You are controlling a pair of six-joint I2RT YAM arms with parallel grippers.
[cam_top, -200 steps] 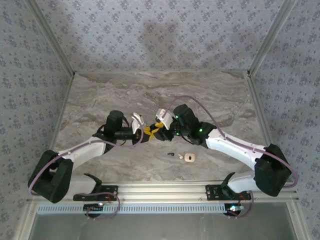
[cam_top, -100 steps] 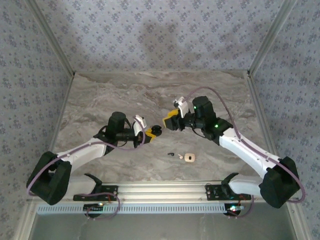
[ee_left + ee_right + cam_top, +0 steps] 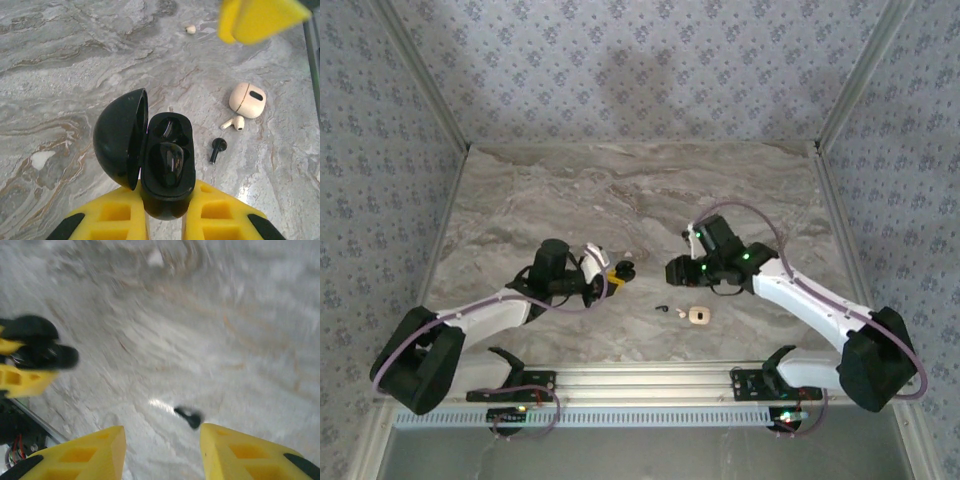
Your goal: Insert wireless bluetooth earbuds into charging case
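My left gripper [image 3: 165, 220] is shut on a black charging case [image 3: 168, 172] whose lid [image 3: 120, 135] stands open to the left. One black earbud [image 3: 168, 162] sits in its near socket; the far socket [image 3: 168, 127] looks empty. A second black earbud [image 3: 217, 149] lies on the table to the right of the case, also seen from above as a small black earbud [image 3: 664, 308]. My right gripper [image 3: 162, 440] is open and hovers over that earbud [image 3: 189, 416], which lies near its right finger. From above, the right gripper [image 3: 675, 272] faces the left gripper [image 3: 616, 272].
A shut pale beige case [image 3: 247, 100] lies right of the loose black earbud, with a beige earbud [image 3: 235, 122] beside it. A tiny beige tip [image 3: 190, 29] lies farther back. The beige case [image 3: 698, 316] is near the table's front edge.
The right gripper left the case held by the left gripper, swung away to the right, then came down over the loose black earbud. The left gripper drew slightly nearer with the case.
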